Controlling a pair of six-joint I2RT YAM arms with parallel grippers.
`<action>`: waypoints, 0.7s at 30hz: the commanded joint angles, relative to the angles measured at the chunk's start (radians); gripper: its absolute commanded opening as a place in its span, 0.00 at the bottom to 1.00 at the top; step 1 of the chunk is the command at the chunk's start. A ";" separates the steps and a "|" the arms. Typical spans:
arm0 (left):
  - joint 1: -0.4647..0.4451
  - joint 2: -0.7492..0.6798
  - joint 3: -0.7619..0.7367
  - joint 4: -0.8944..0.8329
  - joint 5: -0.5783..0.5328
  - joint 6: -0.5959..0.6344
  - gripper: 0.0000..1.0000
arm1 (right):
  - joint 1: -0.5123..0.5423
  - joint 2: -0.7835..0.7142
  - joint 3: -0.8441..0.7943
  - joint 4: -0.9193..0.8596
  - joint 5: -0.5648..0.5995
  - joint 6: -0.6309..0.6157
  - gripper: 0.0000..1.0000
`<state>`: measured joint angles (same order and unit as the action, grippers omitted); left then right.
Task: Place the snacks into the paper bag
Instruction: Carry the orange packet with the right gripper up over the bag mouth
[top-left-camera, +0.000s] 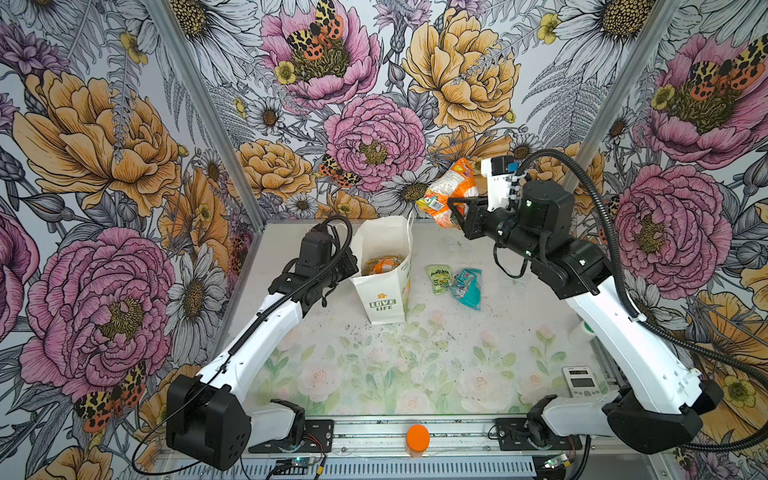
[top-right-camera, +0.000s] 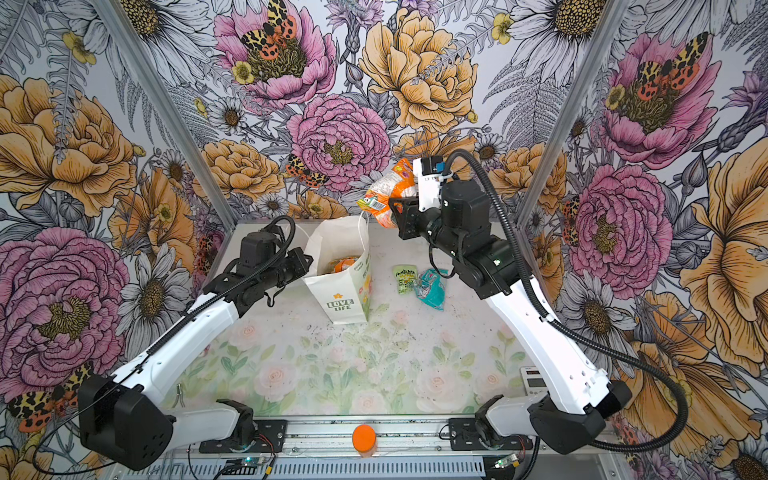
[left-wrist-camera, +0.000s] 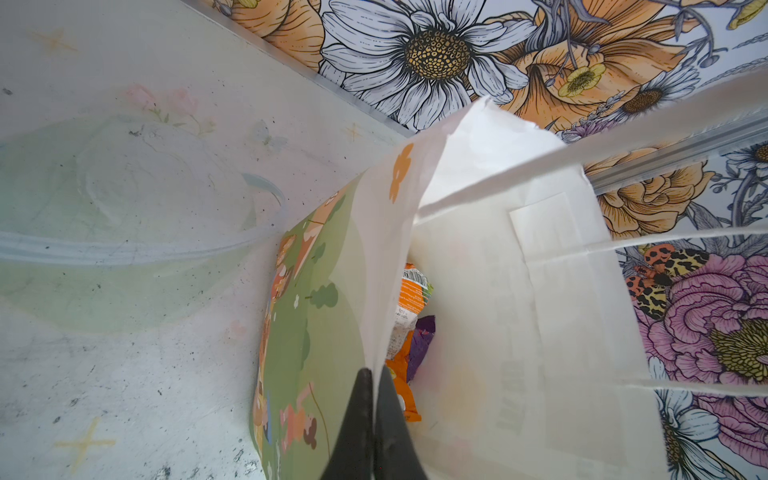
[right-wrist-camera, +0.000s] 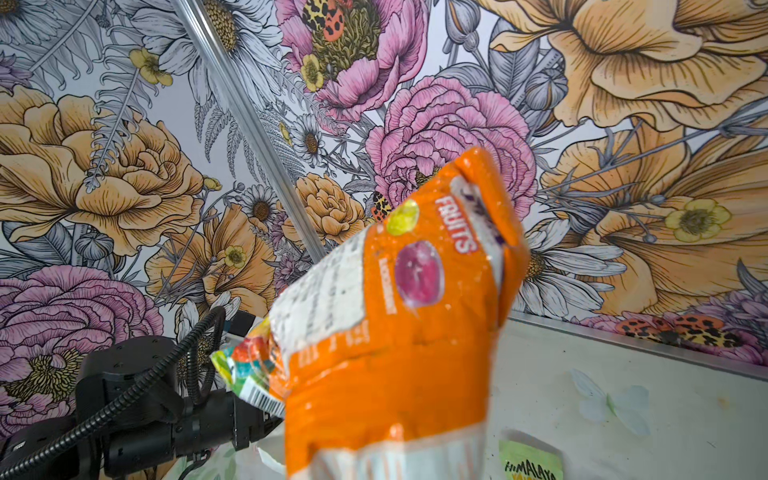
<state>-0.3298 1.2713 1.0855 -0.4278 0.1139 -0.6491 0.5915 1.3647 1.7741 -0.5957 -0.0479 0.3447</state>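
The white paper bag (top-left-camera: 384, 305) (top-right-camera: 343, 303) stands upright and open at the back of the table. My left gripper (left-wrist-camera: 376, 376) (top-left-camera: 355, 266) is shut on its left rim. An orange snack (top-left-camera: 382, 264) (left-wrist-camera: 409, 291) and a purple snack (left-wrist-camera: 422, 340) lie inside. My right gripper (top-left-camera: 452, 211) is shut on an orange-and-white snack packet (top-left-camera: 451, 189) (top-right-camera: 388, 189) (right-wrist-camera: 395, 311), held high, to the right of the bag and farther back; the packet hides its fingers in the right wrist view. A pale green packet (top-left-camera: 439, 279) (top-right-camera: 405, 279) and a teal packet (top-left-camera: 469, 287) (top-right-camera: 432, 287) lie on the table right of the bag.
An orange disc (top-left-camera: 417, 437) sits on the front rail. A small grey timer (top-left-camera: 582, 381) and a white cylinder (top-left-camera: 579, 332) lie by the right arm at the table's right edge. Flowered walls close in the back and both sides.
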 joint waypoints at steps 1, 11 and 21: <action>-0.005 -0.010 0.009 -0.015 0.002 -0.007 0.00 | 0.046 0.047 0.084 0.003 0.052 -0.076 0.00; -0.005 -0.018 0.007 -0.016 0.003 -0.006 0.00 | 0.171 0.198 0.202 -0.044 0.095 -0.158 0.00; -0.005 -0.024 0.004 -0.015 0.004 -0.004 0.00 | 0.260 0.323 0.275 -0.103 0.177 -0.243 0.00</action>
<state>-0.3313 1.2713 1.0855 -0.4278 0.1139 -0.6491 0.8364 1.6714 2.0003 -0.7094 0.0826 0.1455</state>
